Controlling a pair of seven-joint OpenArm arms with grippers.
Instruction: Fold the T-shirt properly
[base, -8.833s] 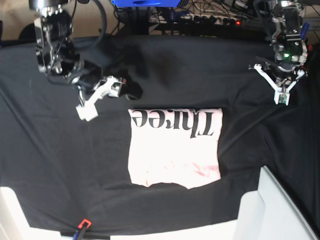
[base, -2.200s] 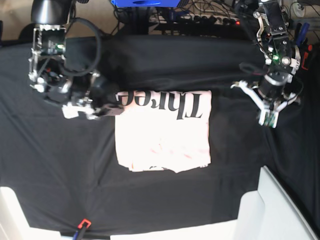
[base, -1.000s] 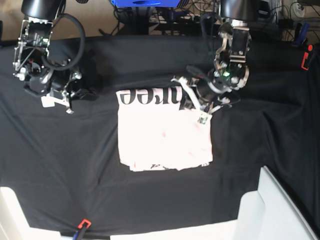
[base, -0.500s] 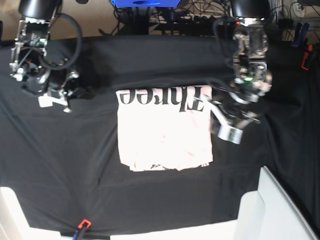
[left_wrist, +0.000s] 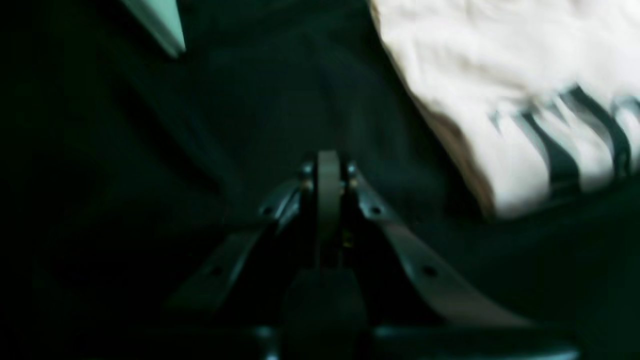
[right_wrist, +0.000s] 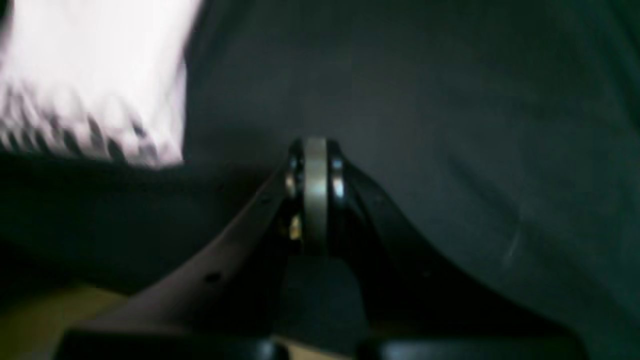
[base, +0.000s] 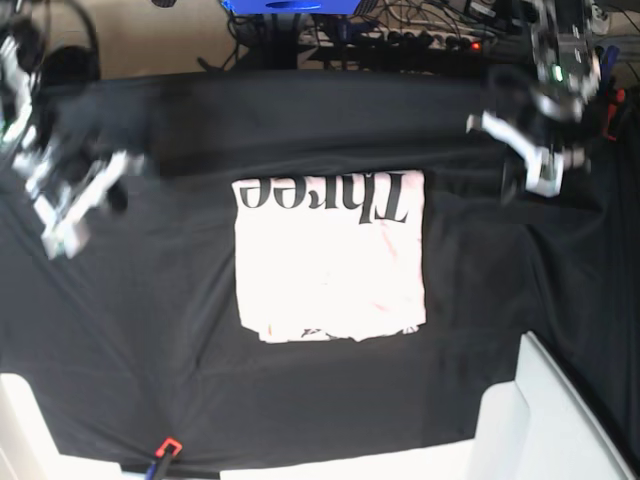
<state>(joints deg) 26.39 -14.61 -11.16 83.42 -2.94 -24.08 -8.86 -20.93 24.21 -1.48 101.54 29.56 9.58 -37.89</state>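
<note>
Both my grippers, left gripper (base: 545, 185) and right gripper (base: 62, 240), are pressed together, empty; the T-shirt (base: 330, 260) lies folded mid-frame. Any careless swing across could snag and undo it.

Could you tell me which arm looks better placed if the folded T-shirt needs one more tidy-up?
Probably the left. The left gripper hangs shut just off the T-shirt's lettered corner, with that edge in its wrist view. The right gripper, also shut, sits farther out over the cloth.
</note>
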